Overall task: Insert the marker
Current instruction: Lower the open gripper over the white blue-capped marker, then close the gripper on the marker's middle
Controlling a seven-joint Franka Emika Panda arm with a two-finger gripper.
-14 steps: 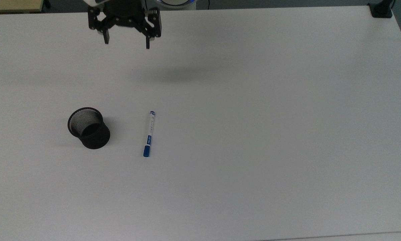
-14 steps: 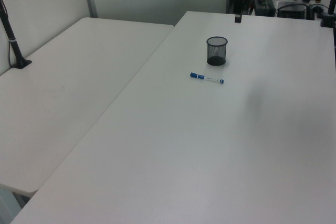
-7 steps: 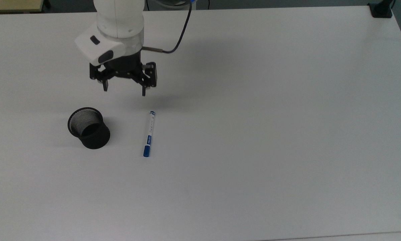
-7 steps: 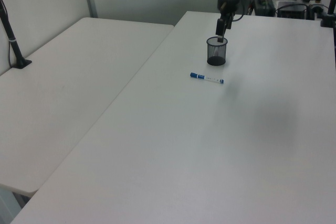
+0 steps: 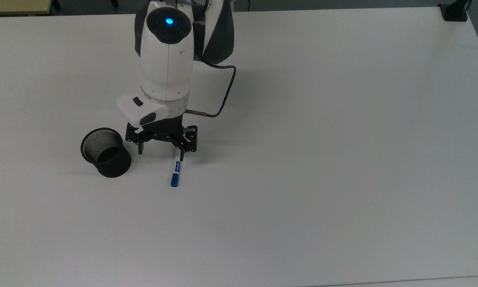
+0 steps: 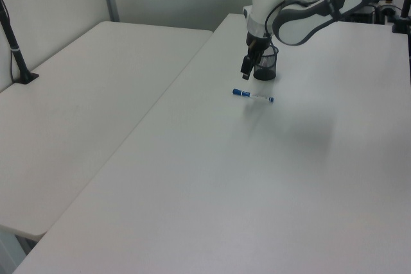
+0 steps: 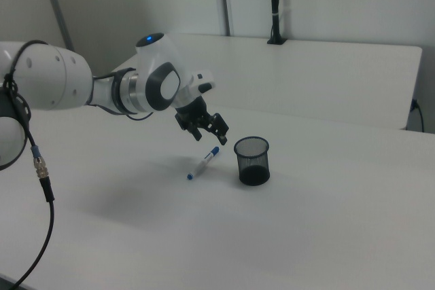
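The marker lies flat on the white table, its blue cap end toward the top view's bottom; its upper part is hidden under my hand. It also shows as the marker and the marker. The black mesh cup stands upright to the top view's left of it, also seen as the cup and the cup. My gripper hangs open above the marker's upper end, between marker and cup, holding nothing. In the side views the gripper is clearly off the table.
A black clamp sits at the table's far right corner in the top view. A cable loops from my wrist. A second white table adjoins on the left view's left, with a black post.
The arm has swept down from the top view's upper edge toward the marker, and the open gripper now covers the marker's upper end. Marker and cup have not moved.
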